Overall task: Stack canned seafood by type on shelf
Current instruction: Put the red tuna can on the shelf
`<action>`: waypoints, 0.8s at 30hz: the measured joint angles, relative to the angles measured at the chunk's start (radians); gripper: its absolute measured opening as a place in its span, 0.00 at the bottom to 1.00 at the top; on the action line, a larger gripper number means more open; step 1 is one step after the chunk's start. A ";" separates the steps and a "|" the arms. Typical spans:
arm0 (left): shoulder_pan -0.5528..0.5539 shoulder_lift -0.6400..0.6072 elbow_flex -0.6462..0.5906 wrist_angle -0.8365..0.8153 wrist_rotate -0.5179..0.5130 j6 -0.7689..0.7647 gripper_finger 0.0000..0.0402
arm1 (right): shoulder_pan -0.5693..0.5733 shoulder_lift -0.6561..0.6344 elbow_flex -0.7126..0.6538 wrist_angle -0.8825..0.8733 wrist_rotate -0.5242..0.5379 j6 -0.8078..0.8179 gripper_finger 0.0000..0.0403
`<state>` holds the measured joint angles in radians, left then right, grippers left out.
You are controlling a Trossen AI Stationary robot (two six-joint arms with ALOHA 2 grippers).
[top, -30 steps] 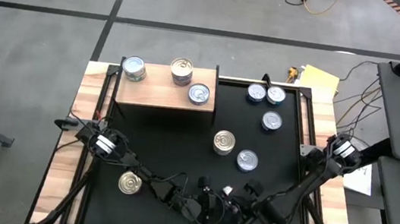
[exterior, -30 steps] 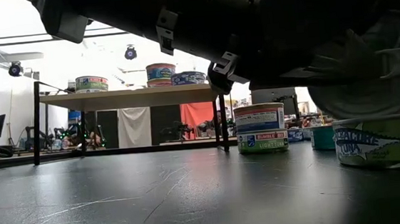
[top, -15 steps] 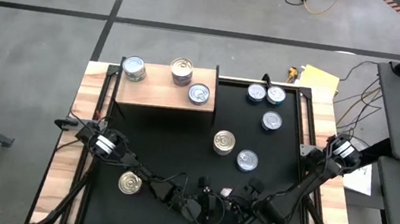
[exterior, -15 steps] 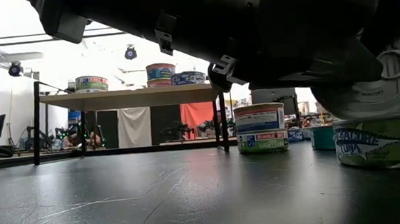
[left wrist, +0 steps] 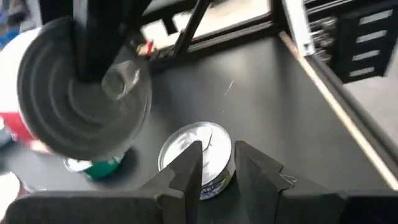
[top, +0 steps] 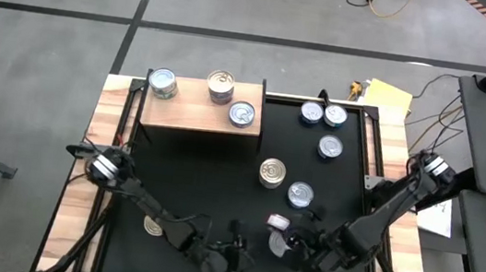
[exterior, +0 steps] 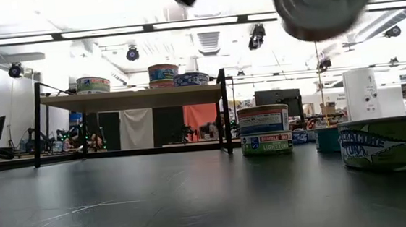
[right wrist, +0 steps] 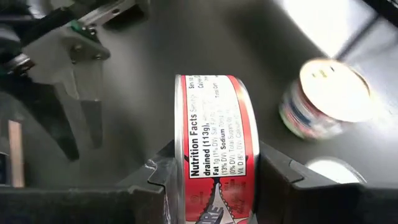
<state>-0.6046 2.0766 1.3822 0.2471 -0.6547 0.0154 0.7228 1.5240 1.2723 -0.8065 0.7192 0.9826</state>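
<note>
My right gripper (top: pixel 277 233) is shut on a red-labelled can (right wrist: pixel 214 143), raised over the table's near right part; in the low view this can (exterior: pixel 318 3) hangs high. Just left of it, my left gripper (left wrist: pixel 217 168) is open by a narrow gap with nothing between its fingers, and a silver-topped can (left wrist: pixel 196 149) stands on the table beyond them. The wooden shelf (top: pixel 190 111) at the far left carries four cans (top: pixel 220 85), two of them stacked, on its flat top. My right gripper pinches the can by its two flat ends (right wrist: pixel 179 155), one finger (right wrist: pixel 280 180) on each. The fingers slant down from the table's right side. The can is turned on edge with its label wall toward the wrist, and is lifted clear of the table.
Loose cans stand at the far right (top: pixel 323 115), (top: pixel 331 147) and mid-table (top: pixel 272 172), (top: pixel 300 195). A gold-topped can (top: pixel 155 226) lies partly under my left arm. A large tuna can (exterior: pixel 387 142) stands near the front edge. A raised rail frames the black table (top: pixel 201 177).
Both grippers have risen off the near part of the table. The can in my right gripper has gone up with it, from just above the tuna can to high over the table. My left gripper has drawn back toward the near left.
</note>
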 joint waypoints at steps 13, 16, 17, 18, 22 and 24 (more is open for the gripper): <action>-0.039 -0.430 -0.429 0.199 -0.063 0.036 0.19 | -0.200 -0.202 -0.410 0.818 -0.139 -0.400 0.32; -0.038 -0.504 -0.526 0.316 -0.067 0.035 0.19 | -0.250 -0.215 -0.545 1.155 -0.212 -0.455 0.32; -0.038 -0.523 -0.554 0.357 -0.070 0.030 0.19 | -0.265 -0.212 -0.583 1.257 -0.239 -0.462 0.32; -0.039 -0.544 -0.583 0.389 -0.069 0.028 0.19 | -0.279 -0.205 -0.616 1.343 -0.263 -0.467 0.32; -0.044 -0.640 -0.682 0.418 -0.068 0.030 0.19 | -0.322 -0.154 -0.689 1.559 -0.302 -0.481 0.32; -0.044 -0.702 -0.721 0.421 -0.069 0.029 0.19 | -0.346 -0.129 -0.690 1.614 -0.328 -0.484 0.32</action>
<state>-0.6487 1.3748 0.6617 0.6681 -0.7239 0.0446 0.3772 1.3953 0.5827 0.8071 0.3913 0.4988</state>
